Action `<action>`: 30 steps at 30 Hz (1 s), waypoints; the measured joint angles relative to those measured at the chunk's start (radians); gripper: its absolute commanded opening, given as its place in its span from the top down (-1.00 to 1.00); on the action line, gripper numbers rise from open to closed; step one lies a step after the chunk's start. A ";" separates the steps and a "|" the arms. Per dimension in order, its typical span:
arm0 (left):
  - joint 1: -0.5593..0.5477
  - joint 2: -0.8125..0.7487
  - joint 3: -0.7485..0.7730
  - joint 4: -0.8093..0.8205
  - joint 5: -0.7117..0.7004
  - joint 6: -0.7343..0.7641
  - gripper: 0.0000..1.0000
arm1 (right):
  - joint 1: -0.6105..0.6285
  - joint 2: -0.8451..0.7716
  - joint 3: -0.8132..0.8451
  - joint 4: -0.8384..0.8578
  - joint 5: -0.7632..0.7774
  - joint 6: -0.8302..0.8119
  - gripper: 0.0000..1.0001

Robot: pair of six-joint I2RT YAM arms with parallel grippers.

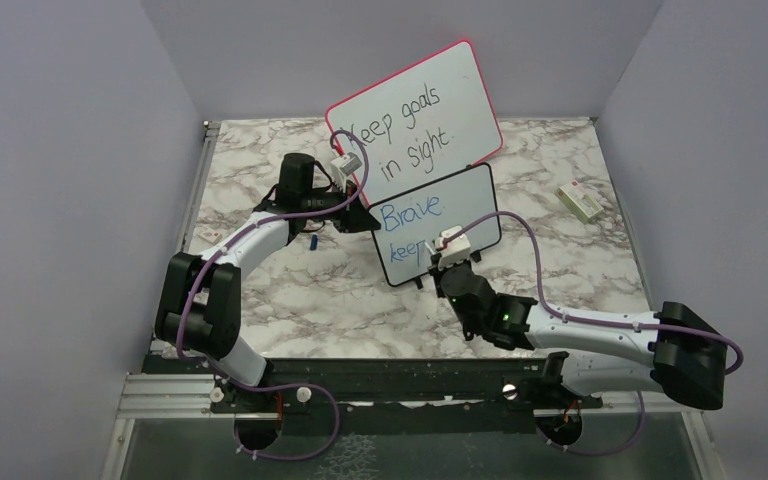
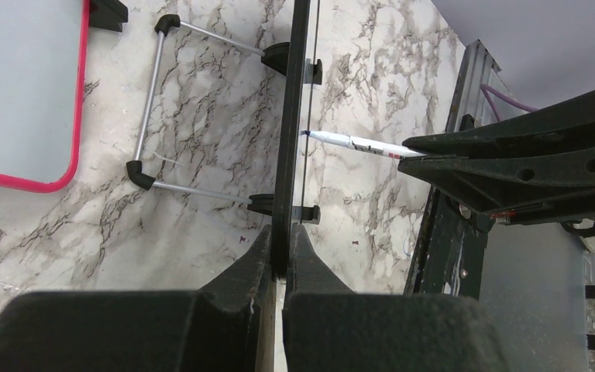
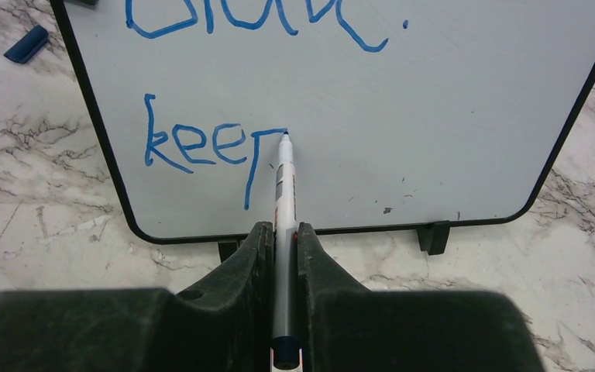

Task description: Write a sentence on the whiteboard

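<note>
place: robot lab cell | evidence: enclosing walls [image 1: 60, 150]; marble tabletop [image 1: 340, 300]

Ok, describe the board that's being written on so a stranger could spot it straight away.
On the marble table, two boards stand near the middle. The whiteboard is the smaller one in front. Its frame is thin and black and it carries blue words; the bigger board behind has a pink frame and black handwriting.

"Brave. keep" on whiteboard [image 1: 468, 212]; "Keep goals in sight." on pink board [image 1: 465, 75]
</note>
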 measured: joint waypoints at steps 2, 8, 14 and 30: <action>0.000 0.000 0.000 0.000 0.000 0.000 1.00 | 0.000 0.000 0.000 -0.008 0.000 0.005 0.99; 0.000 0.000 0.000 0.000 0.000 -0.001 1.00 | 0.000 -0.002 0.000 -0.041 -0.008 0.028 0.99; 0.000 0.000 0.000 0.000 0.000 -0.002 1.00 | 0.000 -0.002 0.001 -0.056 -0.030 0.041 0.99; 0.000 0.000 0.000 0.000 -0.002 -0.002 1.00 | 0.000 0.003 0.019 -0.064 -0.097 0.038 0.99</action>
